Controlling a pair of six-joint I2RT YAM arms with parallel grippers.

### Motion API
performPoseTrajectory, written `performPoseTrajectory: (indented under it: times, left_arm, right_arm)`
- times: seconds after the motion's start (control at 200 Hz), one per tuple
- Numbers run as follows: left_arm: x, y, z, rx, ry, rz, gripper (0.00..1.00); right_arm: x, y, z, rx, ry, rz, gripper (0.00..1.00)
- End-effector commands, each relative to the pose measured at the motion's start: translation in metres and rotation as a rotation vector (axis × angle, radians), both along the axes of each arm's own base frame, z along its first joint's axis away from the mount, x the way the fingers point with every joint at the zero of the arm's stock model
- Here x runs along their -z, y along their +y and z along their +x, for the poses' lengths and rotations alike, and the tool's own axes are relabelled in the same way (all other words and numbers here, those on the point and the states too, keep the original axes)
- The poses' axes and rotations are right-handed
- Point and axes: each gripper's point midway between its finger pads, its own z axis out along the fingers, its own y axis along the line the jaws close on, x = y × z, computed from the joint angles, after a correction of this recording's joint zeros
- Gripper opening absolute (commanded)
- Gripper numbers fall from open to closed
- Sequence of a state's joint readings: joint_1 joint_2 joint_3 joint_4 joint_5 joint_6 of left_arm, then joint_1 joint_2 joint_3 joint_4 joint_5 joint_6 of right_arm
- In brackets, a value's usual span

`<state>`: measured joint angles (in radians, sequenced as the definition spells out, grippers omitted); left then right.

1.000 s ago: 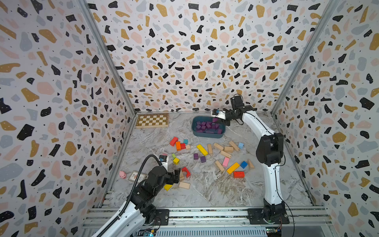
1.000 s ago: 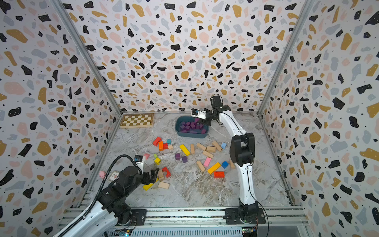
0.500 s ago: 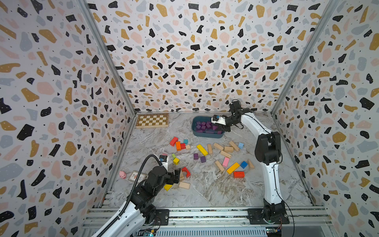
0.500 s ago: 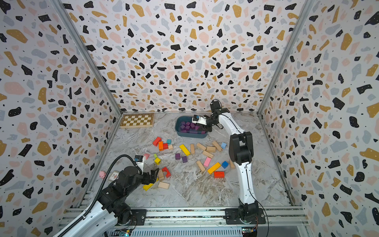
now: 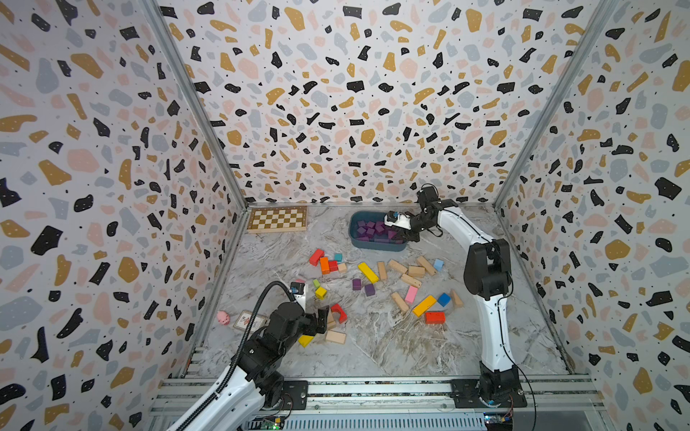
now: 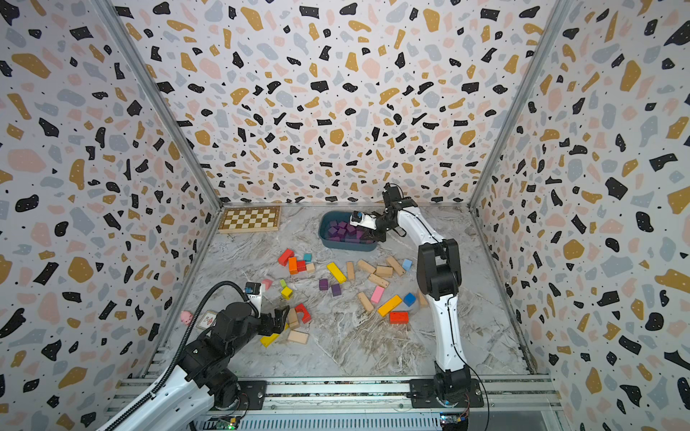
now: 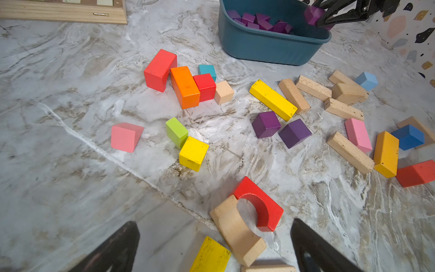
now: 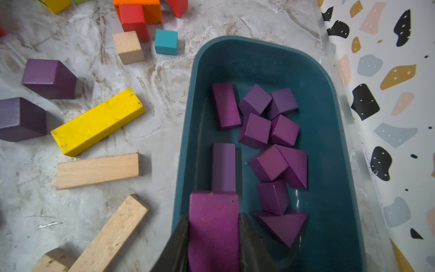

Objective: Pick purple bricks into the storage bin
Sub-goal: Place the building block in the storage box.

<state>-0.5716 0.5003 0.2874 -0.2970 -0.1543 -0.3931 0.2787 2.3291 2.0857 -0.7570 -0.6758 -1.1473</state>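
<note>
Over at the far left of the table, a small pink pig toy and a picture card lie close to the wall. The chessboard lies flat in the back left corner.

Next comes the left gripper, low near the front edge, its jaws wide apart with nothing between them. Just ahead of it a red arch leans against a plain wooden arch.

Near the middle of the table two purple bricks sit side by side, just beside a yellow bar. Red, orange, pink, blue and plain wooden blocks are scattered around them.

Further right, toward the back wall, stands the bin, with a heap of purple cubes, bars and wedges on its floor.

At the bin's right end the right gripper is clamped on a purple brick. It holds the brick above the rim, clear of the heap below.
</note>
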Motion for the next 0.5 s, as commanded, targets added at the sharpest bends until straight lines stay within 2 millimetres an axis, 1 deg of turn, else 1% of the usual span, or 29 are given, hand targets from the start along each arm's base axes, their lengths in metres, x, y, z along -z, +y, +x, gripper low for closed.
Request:
performPoseTrajectory:
  times: [0.0,0.25,0.496]
  left_arm:
    - [-0.003,-0.003,0.002,0.010,-0.028,-0.010,0.99]
    - [-0.003,-0.003,0.002,0.011,-0.028,-0.011,0.99]
    - [-0.003,-0.002,0.002,0.010,-0.027,-0.009,0.99]
  right_arm:
    - [-0.005,-0.005,0.003,0.026,-0.004,0.002,0.19]
    - [0.000,-0.007,0.008,0.026,-0.024,-0.018,0.21]
    - [0.008,-0.007,0.008,0.024,-0.009,-0.019,0.23]
